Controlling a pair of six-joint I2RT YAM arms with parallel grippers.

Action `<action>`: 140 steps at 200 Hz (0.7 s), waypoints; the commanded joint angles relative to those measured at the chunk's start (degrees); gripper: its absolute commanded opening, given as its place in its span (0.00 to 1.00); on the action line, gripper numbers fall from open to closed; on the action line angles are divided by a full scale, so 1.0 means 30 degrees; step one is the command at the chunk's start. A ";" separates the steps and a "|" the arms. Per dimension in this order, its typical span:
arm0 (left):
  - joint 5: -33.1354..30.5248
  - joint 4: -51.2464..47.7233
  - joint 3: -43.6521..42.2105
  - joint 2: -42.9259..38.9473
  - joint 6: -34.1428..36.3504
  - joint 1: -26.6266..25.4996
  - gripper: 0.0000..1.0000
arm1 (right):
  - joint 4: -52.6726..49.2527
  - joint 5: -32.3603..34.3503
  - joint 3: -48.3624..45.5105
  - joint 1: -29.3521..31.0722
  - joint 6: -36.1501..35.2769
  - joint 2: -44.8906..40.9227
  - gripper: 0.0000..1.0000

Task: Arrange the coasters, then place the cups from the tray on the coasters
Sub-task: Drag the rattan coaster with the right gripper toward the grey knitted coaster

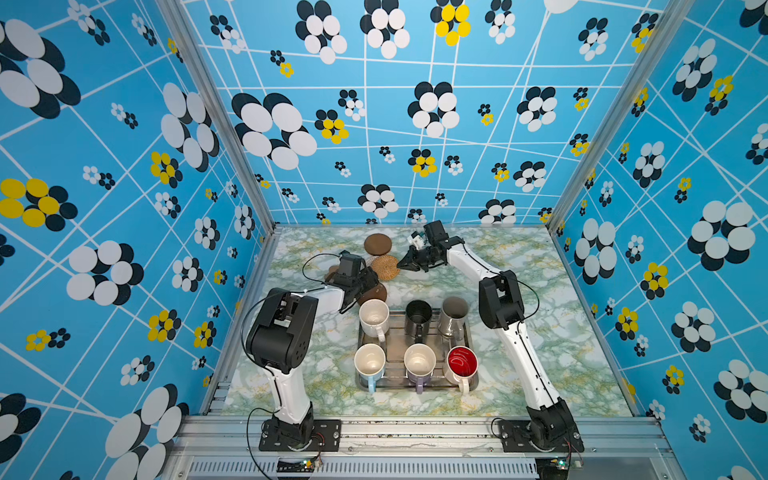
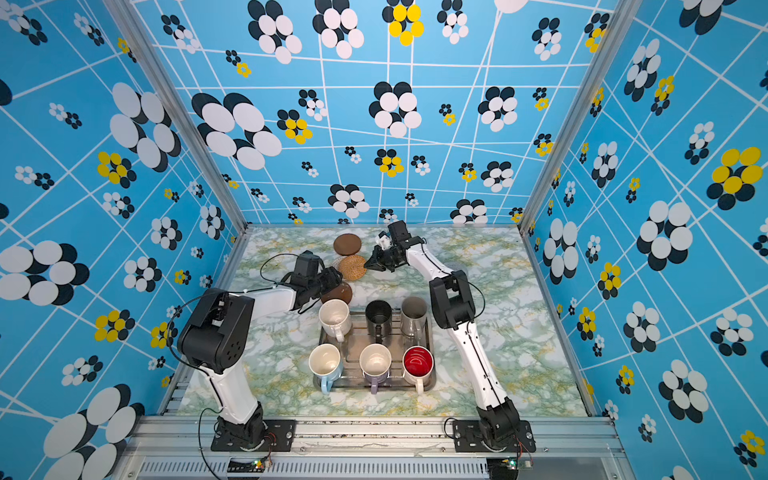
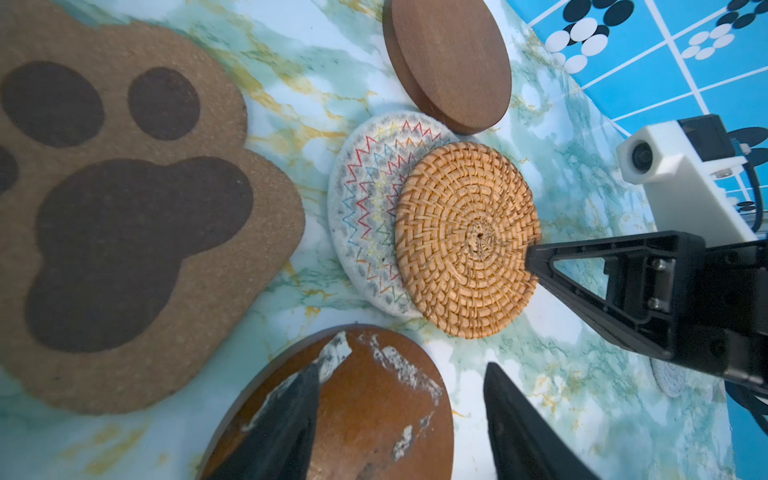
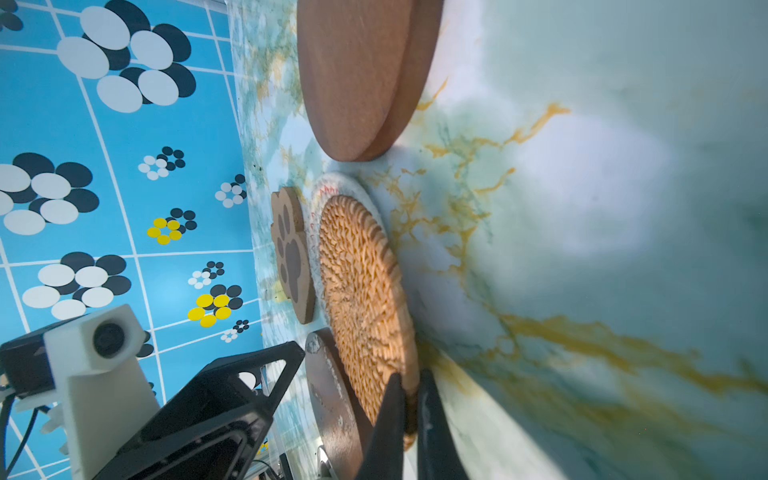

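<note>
My right gripper is shut on the edge of the tan rattan coaster, which overlaps the white crochet coaster. My left gripper hangs open over a brown disc with white marks, one finger above it and one past its rim. The paw coaster lies beside them and a second brown disc lies at the back. A pale round coaster peeks from behind the right gripper. The silver tray holds white, black, grey-beige, light blue, lilac and red-inside cups.
The coasters are bunched at the back left of the marble-patterned table, just behind the tray. Blue flowered walls close in the left, right and back. An aluminium rail carrying both arm bases runs along the front.
</note>
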 commanded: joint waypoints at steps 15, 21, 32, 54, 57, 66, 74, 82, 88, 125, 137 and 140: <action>-0.0171 -0.0574 -0.0449 -0.1143 0.0449 0.0122 0.64 | 0.0628 0.0404 -0.1874 -0.0545 -0.0628 -0.1778 0.00; -0.0205 -0.0549 -0.0495 -0.1230 0.0447 0.0130 0.64 | 0.0797 0.0419 -0.2226 -0.0660 -0.0627 -0.2003 0.00; -0.0255 -0.0472 -0.0623 -0.1379 0.0418 0.0114 0.64 | 0.0964 0.0514 -0.2812 -0.0862 -0.0678 -0.2426 0.00; -0.0257 -0.0357 -0.0738 -0.1654 0.0388 0.0097 0.64 | 0.1409 0.0522 -0.4006 -0.1312 -0.0802 -0.3286 0.00; -0.0242 -0.0335 -0.0742 -0.1684 0.0389 0.0092 0.64 | 0.1493 0.0544 -0.4188 -0.1371 -0.0802 -0.3413 0.00; -0.0261 -0.0332 -0.0768 -0.1757 0.0373 0.0043 0.64 | 0.1718 0.0551 -0.4717 -0.1547 -0.0831 -0.3791 0.00; -0.0256 -0.0339 -0.0775 -0.1823 0.0394 0.0005 0.64 | 0.1836 0.0551 -0.5130 -0.1710 -0.0900 -0.4087 0.00; -0.0253 -0.0334 -0.0740 -0.1853 0.0416 -0.0034 0.64 | 0.1855 0.0566 -0.5516 -0.1861 -0.1025 -0.4388 0.00; -0.0271 -0.0354 -0.0738 -0.1890 0.0418 -0.0062 0.64 | 0.1854 0.0580 -0.5831 -0.1974 -0.1130 -0.4576 0.00; -0.0373 -0.0520 -0.0668 -0.2069 0.0528 -0.0288 0.64 | 0.1987 0.1139 -0.8221 -0.2678 -0.1719 -0.5933 0.00; -0.0431 -0.0552 -0.0658 -0.2130 0.0564 -0.0329 0.64 | 0.2101 0.1341 -0.9076 -0.2966 -0.1853 -0.6403 0.00; -0.0439 -0.0586 -0.0651 -0.2153 0.0579 -0.0364 0.64 | 0.2118 0.1367 -0.9242 -0.3046 -0.1878 -0.6483 0.00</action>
